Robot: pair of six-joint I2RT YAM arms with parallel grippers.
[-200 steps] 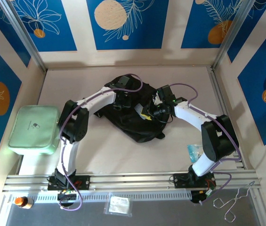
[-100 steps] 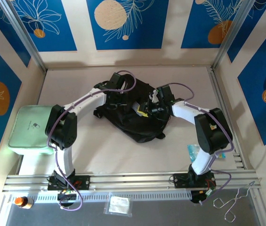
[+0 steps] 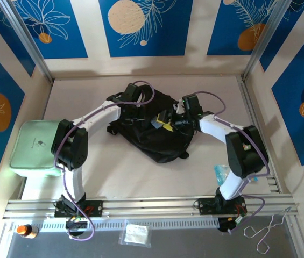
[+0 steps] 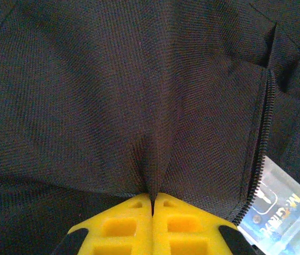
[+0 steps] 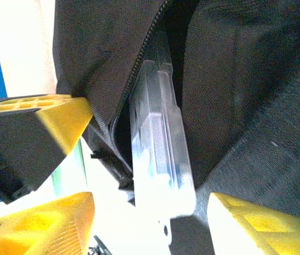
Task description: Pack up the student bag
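Fabric of the student bag [image 3: 152, 134] is black, woven, creased, its zip [image 4: 258, 143] gaping. Left gripper [image 4: 152, 199] pinches that fabric; right gripper [image 5: 150, 212] stands spread around a clear case [image 5: 157, 143] in the bag's opening.

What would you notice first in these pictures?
A big black backpack lies in the middle of the table. The left hand pinches its fabric, and a clear plastic case sticks out of the zip opening, with the right hand open around it.

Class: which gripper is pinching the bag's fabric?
The left gripper: its yellow fingers meet on a fold of the student bag; the right gripper stands open either side of a clear case.
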